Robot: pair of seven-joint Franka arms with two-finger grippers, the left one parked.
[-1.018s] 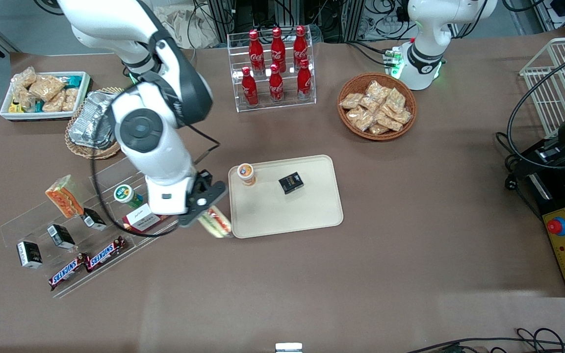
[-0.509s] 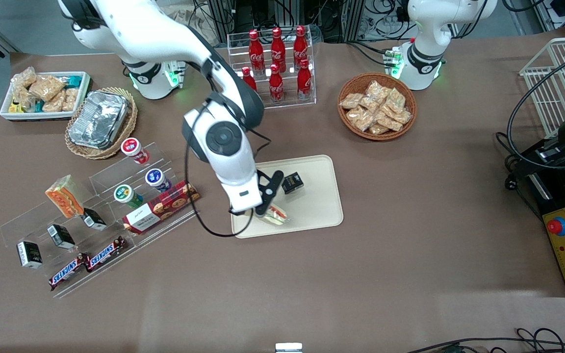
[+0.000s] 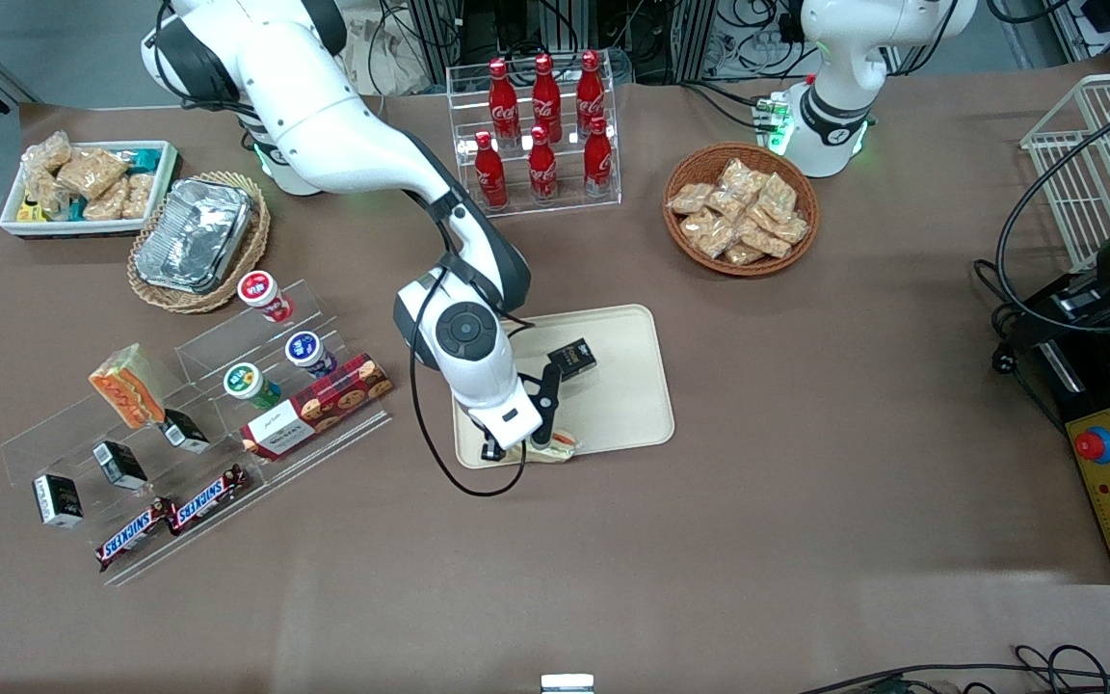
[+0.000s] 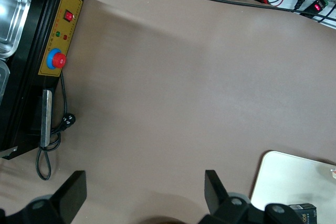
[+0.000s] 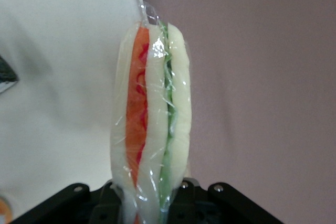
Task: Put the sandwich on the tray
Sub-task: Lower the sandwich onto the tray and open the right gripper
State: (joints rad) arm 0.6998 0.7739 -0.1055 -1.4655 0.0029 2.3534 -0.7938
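Gripping the sandwich (image 5: 151, 124), hand (image 3: 543, 445) hovers over tray (image 3: 627, 405) near black box (image 3: 572, 358).

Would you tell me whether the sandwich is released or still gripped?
Gripped: the gripper is shut on the sandwich, low over the tray edge.

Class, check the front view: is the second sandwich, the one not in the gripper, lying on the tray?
No. The second sandwich sits on the clear rack toward the working arm's end, apart from the tray; the gripper holds the other sandwich.
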